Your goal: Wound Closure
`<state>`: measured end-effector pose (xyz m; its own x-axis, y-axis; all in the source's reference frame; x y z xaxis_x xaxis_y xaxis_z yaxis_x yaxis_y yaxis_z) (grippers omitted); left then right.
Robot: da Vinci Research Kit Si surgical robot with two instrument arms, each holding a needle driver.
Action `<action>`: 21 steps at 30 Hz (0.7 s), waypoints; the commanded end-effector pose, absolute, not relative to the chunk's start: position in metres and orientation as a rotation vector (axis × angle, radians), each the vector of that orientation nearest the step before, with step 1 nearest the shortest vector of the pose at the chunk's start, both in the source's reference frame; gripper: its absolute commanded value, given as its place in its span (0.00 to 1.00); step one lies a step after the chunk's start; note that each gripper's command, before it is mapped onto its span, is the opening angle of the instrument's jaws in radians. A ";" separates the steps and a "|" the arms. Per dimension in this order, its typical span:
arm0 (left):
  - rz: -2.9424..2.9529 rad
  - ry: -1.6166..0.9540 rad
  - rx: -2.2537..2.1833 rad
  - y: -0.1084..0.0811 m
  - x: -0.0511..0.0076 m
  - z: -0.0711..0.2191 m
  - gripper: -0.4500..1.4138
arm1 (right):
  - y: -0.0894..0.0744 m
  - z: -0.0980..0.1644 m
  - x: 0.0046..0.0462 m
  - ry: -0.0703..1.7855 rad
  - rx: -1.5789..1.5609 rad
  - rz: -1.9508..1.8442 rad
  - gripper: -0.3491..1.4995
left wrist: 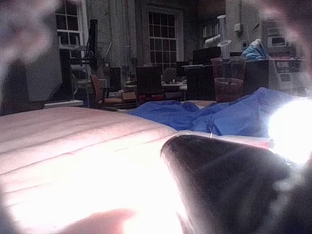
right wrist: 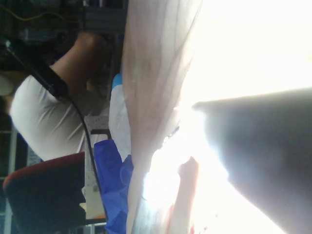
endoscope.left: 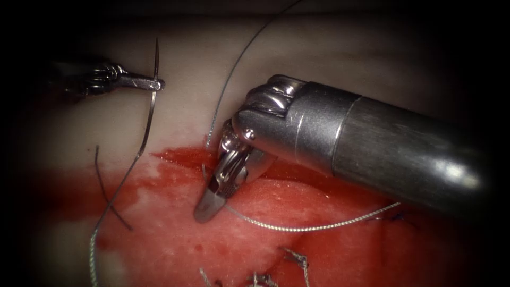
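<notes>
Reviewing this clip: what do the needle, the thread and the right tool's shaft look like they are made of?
Needle, held by the left claw clear of the tissue: thin dark metal by its look, smooth and faintly glinting.
Thread: pale and twisted or braided, judging by its beaded texture; fibre unclear.
Right tool's shaft: dark, brushed, matte; probably metal or composite. Right claw: polished steel-like, bright highlights.

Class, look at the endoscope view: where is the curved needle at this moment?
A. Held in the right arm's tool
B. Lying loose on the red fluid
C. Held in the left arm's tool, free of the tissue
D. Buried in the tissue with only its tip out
C. The left tool has its jaws shut on the needle part-way along its curve, up over the pale tissue, while the right tool holds no needle.
</notes>
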<state>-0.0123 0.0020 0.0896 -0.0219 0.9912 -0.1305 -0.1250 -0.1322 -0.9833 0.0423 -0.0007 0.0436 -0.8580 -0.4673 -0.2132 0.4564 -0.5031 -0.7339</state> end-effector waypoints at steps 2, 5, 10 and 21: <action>1.374 -1.053 -1.213 0.003 -0.0124 0.089 0.00 | 0.001 0.042 0.0430 1.114 -0.026 -2.344 0.63; 1.373 -1.053 -1.213 0.003 -0.0124 0.089 0.00 | 0.002 0.042 0.0429 1.077 -0.002 -2.348 0.00; 1.372 -1.052 -1.213 0.003 -0.0125 0.089 0.00 | 0.003 0.040 0.0406 1.111 0.012 -2.357 0.00; 1.372 -1.051 -1.213 0.003 -0.0125 0.089 0.00 | 0.002 0.040 0.0284 1.083 0.047 -2.404 0.00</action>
